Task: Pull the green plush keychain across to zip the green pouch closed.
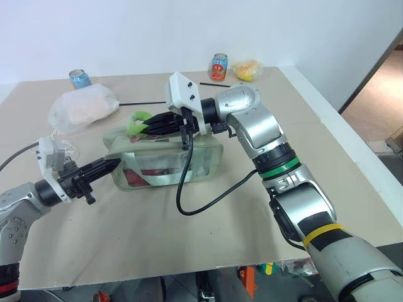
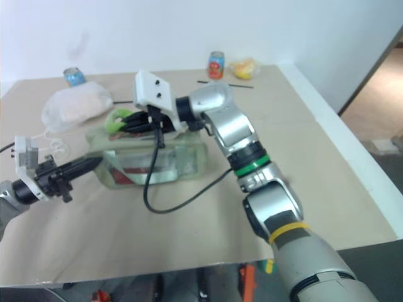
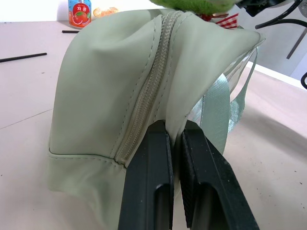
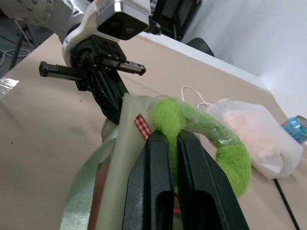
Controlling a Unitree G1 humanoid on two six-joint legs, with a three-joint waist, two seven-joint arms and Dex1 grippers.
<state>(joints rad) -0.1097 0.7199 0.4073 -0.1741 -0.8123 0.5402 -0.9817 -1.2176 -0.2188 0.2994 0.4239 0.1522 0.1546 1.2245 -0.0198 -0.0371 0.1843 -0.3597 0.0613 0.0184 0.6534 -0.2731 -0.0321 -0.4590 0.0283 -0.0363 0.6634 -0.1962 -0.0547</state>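
The pale green pouch [image 1: 170,157] lies on its side in the middle of the table, clear window facing me, zipper [image 3: 148,91] along its top. At its left end my left gripper [image 1: 115,165] is shut on a fold of the pouch's fabric [image 3: 110,72], just beside the zipper. The lime-green plush keychain [image 4: 230,158] sits at the pouch's top left end [image 1: 136,121]. My right gripper [image 4: 173,136] reaches in from the right over the pouch and is shut on the fuzzy ring. A small red-checked tag [image 4: 142,126] shows just below the ring.
A white plastic bag [image 1: 82,108] lies behind the pouch's left end, with a blue can [image 1: 79,78] further back. A red can [image 1: 218,67] and a bag of yellow fruit [image 1: 247,70] stand at the far edge. A black cable [image 1: 189,201] hangs from my right wrist.
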